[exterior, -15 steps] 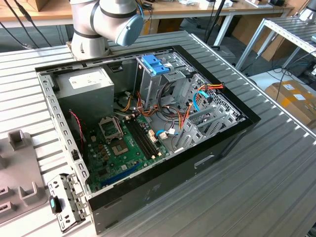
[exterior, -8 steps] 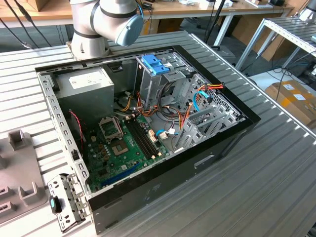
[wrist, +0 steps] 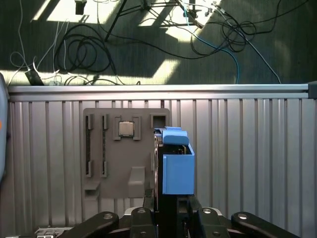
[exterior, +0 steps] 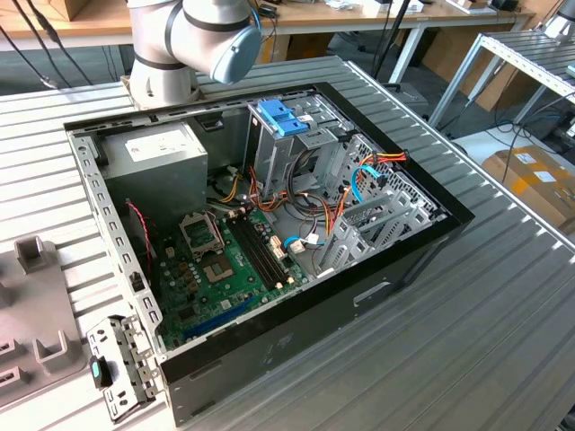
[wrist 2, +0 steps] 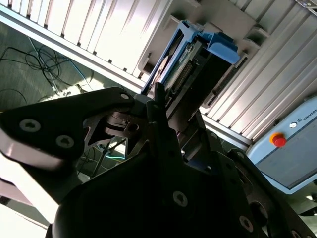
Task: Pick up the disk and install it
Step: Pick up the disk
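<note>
The gripper [wrist: 166, 204] is clamped on the disk [wrist: 177, 171], which stands on edge between its dark fingers with the light-blue carrier rail outermost. In the second wrist view the disk [wrist 2: 203, 54] shows its silver-grey side and a row of connector pins, with the blue rail wrapped over its far end. Just behind the disk in the first wrist view lies a flat grey fixture tray [wrist: 126, 158] on the slatted metal surface [wrist: 247, 148]. The tray carries a square processor chip [wrist: 126, 128] in a pocket and two long narrow slots beside it. The disk hangs free of the tray. Beyond the far edge of the surface, black cables [wrist: 84, 54] lie coiled on the floor in patches of sunlight. The second wrist view also shows a red button [wrist 2: 278, 141] on a pale box. In the exterior view an open computer case [exterior: 269, 359] lies on the surface, with its motherboard [exterior: 225, 260] on the near side and a power supply [exterior: 157, 153] towards the exterior view's left. A blue plastic piece [exterior: 283, 117] sits on top of the drive cage at the far side. The robot arm [exterior: 193, 36] rises behind the case.
</note>
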`<state>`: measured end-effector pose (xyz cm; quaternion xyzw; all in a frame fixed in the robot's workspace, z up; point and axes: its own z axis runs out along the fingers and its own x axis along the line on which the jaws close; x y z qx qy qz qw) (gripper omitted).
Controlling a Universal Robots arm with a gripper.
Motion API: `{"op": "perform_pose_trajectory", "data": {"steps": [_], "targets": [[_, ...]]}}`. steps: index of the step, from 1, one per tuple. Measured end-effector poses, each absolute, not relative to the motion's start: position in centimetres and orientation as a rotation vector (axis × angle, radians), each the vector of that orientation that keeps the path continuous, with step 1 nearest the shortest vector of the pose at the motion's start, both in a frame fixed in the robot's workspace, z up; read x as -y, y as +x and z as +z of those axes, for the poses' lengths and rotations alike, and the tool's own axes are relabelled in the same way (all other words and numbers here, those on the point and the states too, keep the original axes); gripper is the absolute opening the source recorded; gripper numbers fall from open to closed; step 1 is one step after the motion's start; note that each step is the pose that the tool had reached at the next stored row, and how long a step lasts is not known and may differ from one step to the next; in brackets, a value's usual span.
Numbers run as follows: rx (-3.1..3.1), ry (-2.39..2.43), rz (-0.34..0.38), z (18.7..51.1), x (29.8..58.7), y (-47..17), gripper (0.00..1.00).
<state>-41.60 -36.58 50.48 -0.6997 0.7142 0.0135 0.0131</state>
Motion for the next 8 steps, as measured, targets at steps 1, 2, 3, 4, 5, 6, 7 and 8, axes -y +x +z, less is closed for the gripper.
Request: {"op": "perform_pose_trajectory", "data": {"steps": [1, 2, 3, 4, 5, 6, 7, 8], "targets": [[-2.225, -2.180, 0.042, 50.5, 36.6, -41.4, 0.35], [-2.225, -2.180, 0.042, 50.5, 36.6, -41.2, 0.35], [-2.225, -2.180, 0.042, 50.5, 36.6, -40.9, 0.35], [-2.225, -2.180, 0.042, 50.5, 36.6, -40.3, 0.35], [-2.225, -2.180, 0.042, 50.5, 36.6, -40.0, 0.35], [-2.225, -2.180, 0.042, 50.5, 36.6, -39.7, 0.35], [-2.225, -2.180, 0.042, 50.5, 36.6, -39.4, 0.35], [-2.225, -2.180, 0.042, 50.5, 36.6, -39.1, 0.35]]}}
